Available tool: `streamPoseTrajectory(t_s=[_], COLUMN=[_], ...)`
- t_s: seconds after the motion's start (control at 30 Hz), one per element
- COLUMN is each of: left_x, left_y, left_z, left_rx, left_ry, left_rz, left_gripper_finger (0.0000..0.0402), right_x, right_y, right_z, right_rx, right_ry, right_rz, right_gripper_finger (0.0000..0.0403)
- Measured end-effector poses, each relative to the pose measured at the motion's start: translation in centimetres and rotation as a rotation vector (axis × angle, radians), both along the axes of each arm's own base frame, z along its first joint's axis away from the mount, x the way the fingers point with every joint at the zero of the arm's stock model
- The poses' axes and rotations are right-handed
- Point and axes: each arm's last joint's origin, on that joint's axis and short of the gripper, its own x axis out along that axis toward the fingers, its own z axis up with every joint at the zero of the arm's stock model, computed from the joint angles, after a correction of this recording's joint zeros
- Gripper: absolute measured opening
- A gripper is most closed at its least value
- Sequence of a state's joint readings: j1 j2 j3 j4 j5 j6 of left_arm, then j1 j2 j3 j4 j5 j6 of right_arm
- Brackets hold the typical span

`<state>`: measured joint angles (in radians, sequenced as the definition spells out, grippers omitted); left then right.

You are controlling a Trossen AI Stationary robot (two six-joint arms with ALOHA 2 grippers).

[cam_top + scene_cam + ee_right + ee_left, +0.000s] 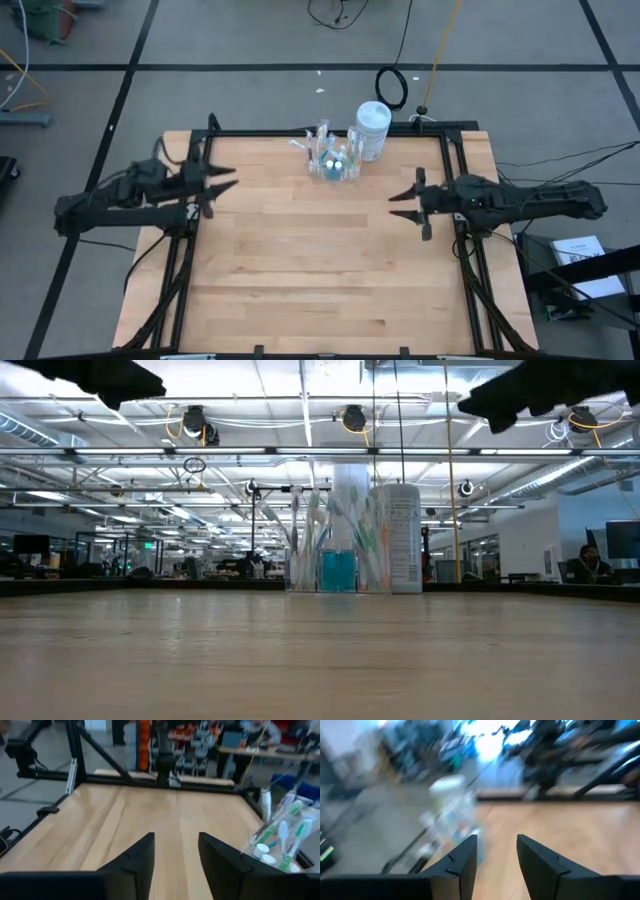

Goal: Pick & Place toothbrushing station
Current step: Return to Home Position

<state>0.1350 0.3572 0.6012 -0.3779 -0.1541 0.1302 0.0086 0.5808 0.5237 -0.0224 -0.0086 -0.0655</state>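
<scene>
1. We see the left gripper hovering above the left edge of the tabletop, toward the far-left corner. Its fingers are parted by a clear gap and have nothing between them.
2. The right gripper hovers just inside the right edge and points toward the middle. Its fingers are likewise parted and empty.
3. We find the clear cup well apart from both, standing near the middle of the far edge.
4. Pastel toothbrushes stand in the cup, heads up and leaning outward, with blue tubes among them.
5. A white canister stands just beside the cup, toward the far-right corner. We cannot tell whether the two touch.
6. In the low view, we make out a person seated in the room beyond the table.
</scene>
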Motion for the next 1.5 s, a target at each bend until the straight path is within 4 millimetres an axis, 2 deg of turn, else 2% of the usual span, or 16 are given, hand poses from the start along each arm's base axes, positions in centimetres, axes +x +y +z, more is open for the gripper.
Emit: streamPoseTrajectory(t_s=[0.23,0.3,0.4,0.5,0.63,0.7,0.8,0.9,1.07,1.5], left_x=[-0.9,-1.1,-1.2,-0.5,0.2,0.6,0.6,0.6,0.7,0.7], left_y=[-1.0,-1.1,-1.0,-1.0,-1.0,-0.9,-0.9,-0.9,-0.9,-0.9], left_z=[-4.8,-5.6,-6.8,-8.6,-10.6,-12.0,-11.7,-11.9,-11.9,-11.9], left_rx=[0.143,0.193,0.157,0.134,0.145,0.123,0.125,0.117,0.161,0.134], left_ry=[-0.235,-0.286,-0.299,-0.249,-0.301,-0.264,-0.288,-0.268,-0.254,-0.260], left_rz=[-0.302,-0.299,-0.284,-0.321,-0.334,-0.335,-0.336,-0.336,-0.335,-0.335], left_gripper_finger=[0.0145,0.0145,0.0145,0.0145,0.0145,0.0145,0.0145,0.0145,0.0145,0.0145], right_x=[-2.7,-3.2,-3.9,-4.5,-5.2,-5.2,-4.9,-4.9,-4.8,-4.7], right_y=[0.0,0.0,0.0,0.1,0.1,0.1,0.1,0.1,0.1,0.1], right_z=[-3.9,-4.9,-5.7,-6.2,-7.0,-7.6,-8.7,-8.2,-9.2,-9.3], right_rx=[0.060,0.066,0.071,0.084,0.123,0.132,0.140,0.154,0.190,0.182], right_ry=[-0.227,-0.250,-0.270,-0.267,-0.242,-0.250,-0.236,-0.303,-0.196,-0.186], right_rz=[-0.006,-0.004,0.011,0.042,0.044,0.045,0.042,0.045,0.037,0.034], right_gripper_finger=[0.0131,0.0130,0.0130,0.0129,0.0129,0.0128,0.0123,0.0119,0.0117,0.0115])
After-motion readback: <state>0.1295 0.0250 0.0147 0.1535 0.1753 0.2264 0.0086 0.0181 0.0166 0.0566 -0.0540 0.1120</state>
